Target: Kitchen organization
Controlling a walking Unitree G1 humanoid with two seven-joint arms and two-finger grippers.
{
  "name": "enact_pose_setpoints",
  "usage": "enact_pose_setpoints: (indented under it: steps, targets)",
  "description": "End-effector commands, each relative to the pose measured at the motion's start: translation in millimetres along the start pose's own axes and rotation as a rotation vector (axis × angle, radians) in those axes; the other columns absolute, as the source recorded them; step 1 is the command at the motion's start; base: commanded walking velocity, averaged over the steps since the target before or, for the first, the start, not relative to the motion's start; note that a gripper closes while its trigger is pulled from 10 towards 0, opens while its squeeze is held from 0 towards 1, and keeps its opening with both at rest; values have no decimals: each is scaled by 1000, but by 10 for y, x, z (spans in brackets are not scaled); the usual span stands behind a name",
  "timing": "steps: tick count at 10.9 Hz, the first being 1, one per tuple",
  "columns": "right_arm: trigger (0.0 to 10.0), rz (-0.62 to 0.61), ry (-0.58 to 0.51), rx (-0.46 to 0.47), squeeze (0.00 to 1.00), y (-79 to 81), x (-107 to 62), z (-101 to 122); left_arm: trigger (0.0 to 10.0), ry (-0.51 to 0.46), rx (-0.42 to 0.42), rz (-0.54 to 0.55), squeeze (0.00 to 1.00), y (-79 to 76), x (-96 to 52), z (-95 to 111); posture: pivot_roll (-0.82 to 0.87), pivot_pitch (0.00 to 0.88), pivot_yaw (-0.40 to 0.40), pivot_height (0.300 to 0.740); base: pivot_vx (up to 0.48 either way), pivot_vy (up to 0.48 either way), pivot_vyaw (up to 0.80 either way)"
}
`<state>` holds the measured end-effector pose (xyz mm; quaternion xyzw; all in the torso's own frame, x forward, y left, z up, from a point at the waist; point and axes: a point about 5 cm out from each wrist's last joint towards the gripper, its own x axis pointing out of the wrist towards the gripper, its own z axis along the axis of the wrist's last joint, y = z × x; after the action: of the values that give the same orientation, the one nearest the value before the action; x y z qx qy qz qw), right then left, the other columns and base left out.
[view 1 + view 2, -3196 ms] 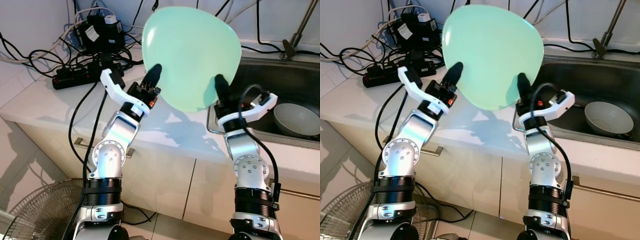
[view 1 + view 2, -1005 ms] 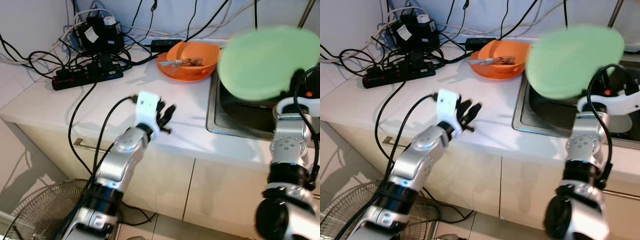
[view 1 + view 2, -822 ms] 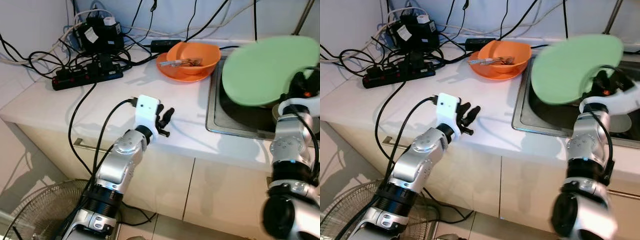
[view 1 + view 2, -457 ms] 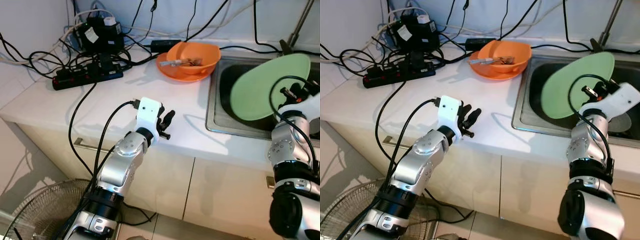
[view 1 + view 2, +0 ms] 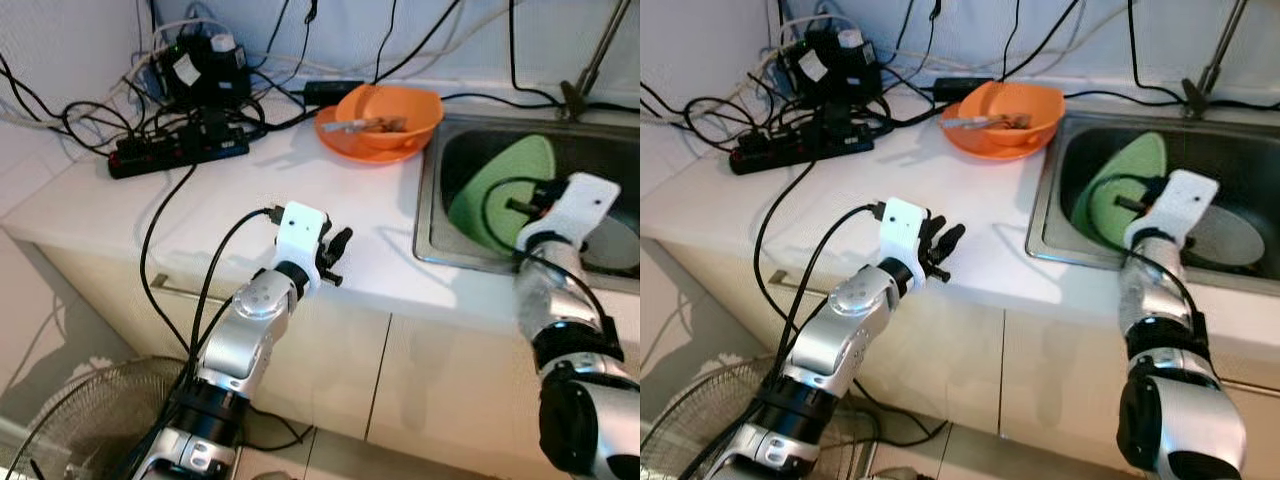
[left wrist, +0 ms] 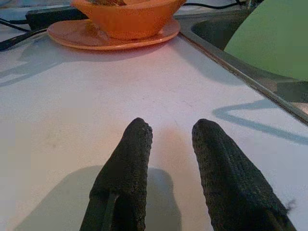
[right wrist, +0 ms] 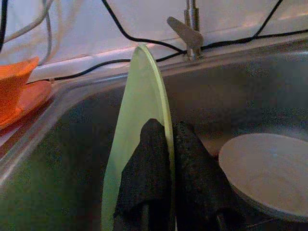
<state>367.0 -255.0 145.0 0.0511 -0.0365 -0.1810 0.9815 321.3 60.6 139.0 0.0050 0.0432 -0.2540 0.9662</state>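
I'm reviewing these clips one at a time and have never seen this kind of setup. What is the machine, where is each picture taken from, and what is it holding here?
This is a humanoid robot with two silver arms, each ending in a tool with two black fingers. Two pictures come from cameras in its head, looking down at a white kitchen counter and a steel sink. The other two come from cameras on its wrists, looking along each tool's fingers.

The right tool is down inside the sink, shut on the rim of a green plate held on edge. A pale bowl lies in the sink beside it. The left tool is over bare counter with its fingers apart, holding nothing.

At the back of the counter, an orange bowl stands on an orange plate, next to a tangle of black power strips and cables.
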Motion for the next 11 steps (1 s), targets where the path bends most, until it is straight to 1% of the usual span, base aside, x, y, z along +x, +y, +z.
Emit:
enact_pose_setpoints:
  steps: [1,2,4,5,7,9,10,11]
  targets:
    - [10000,16,5,-8,0,62,-5,-21,10000,0,10,-1,0,0,-12,-4,98,0,67,740,0,0,0]
    - [10000,24,13,-8,0,87,-10,-42,10000,2,9,-3,0,-10,-21,-17,100,0,67,740,0,0,0]
    - [10000,67,55,-57,0,153,-9,-93,10000,8,5,-7,0,-34,-25,-40,95,0,68,740,0,0,0]
    - [10000,103,50,-87,0,179,55,10,10000,5,0,-11,0,-49,-18,-25,97,0,63,740,0,0,0]
    - [10000,123,33,-130,0,196,165,218,10000,4,-4,-10,0,-57,-19,-26,87,0,62,740,0,0,0]
    - [10000,148,81,-206,0,245,270,385,10000,6,-12,-14,0,-71,-14,-33,79,0,61,740,0,0,0]
    - [10000,147,92,-199,0,251,282,406,10000,6,-12,-14,0,-73,-13,-32,80,0,55,740,0,0,0]
    - [10000,151,130,-214,0,262,290,394,10000,7,-13,-13,0,-73,-12,-31,81,0,50,740,0,0,0]
